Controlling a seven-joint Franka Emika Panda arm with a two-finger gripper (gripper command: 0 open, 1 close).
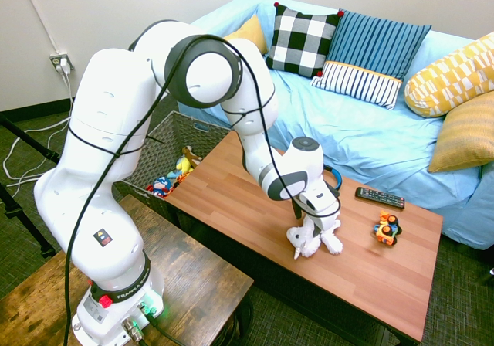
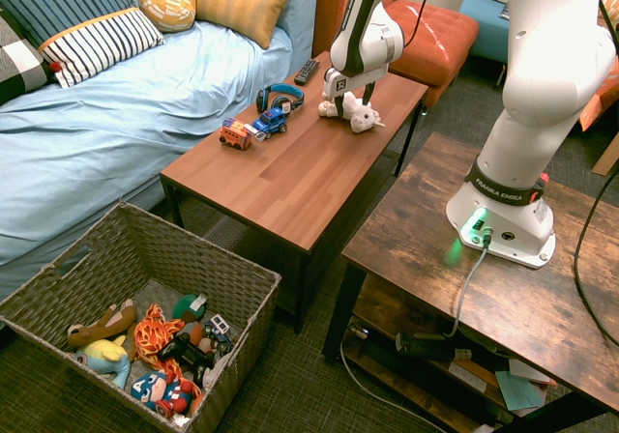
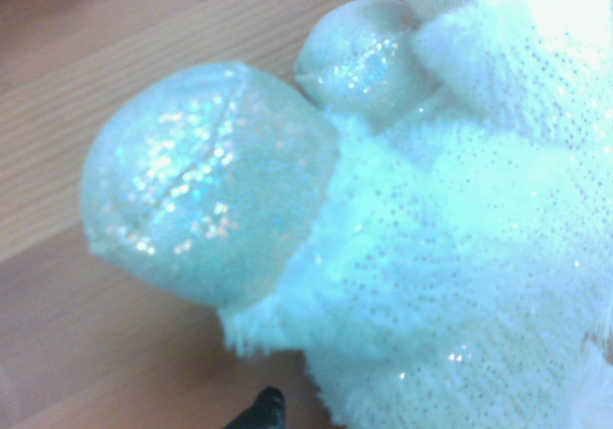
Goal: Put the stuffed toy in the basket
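Second exterior view: the coffee table, a low rectangular piece with a reddish-brown plank top [image 2: 290, 177], serves as the landmark. On it, toward the end away from the basket and near the long edge on the robot's side, lies the stuffed toy, a white fluffy plush animal with floppy limbs [image 2: 360, 116]. The gripper, dark-fingered and mounted on the white arm [image 2: 354, 101], is lowered over the plush; its fingers are spread wide around the toy, unclenched. Whether they touch the fur cannot be told.

The basket, a large dark grey woven container with slanted sides [image 2: 208, 269], stands on the floor beside the table's opposite end and holds a mixed heap of colourful toys [image 2: 160, 346]. Along the table's sofa-side edge, the orange toy vehicle [image 2: 234, 133] and the blue toy truck [image 2: 269, 124] sit next to each other; the blue headphones [image 2: 280, 95] are just beside the truck, and the slim black remote control [image 2: 306, 72] lies farther toward the end away from the basket.

First exterior view: a small orange-and-yellow toy with dark parts [image 1: 386, 228] rests near that same end of the table. The sofa, draped in light blue fabric [image 1: 324, 122], runs along the table's long side.

Wrist view: white fur and rounded, glittery paws [image 3: 211, 185] show close up above the table's wood grain.
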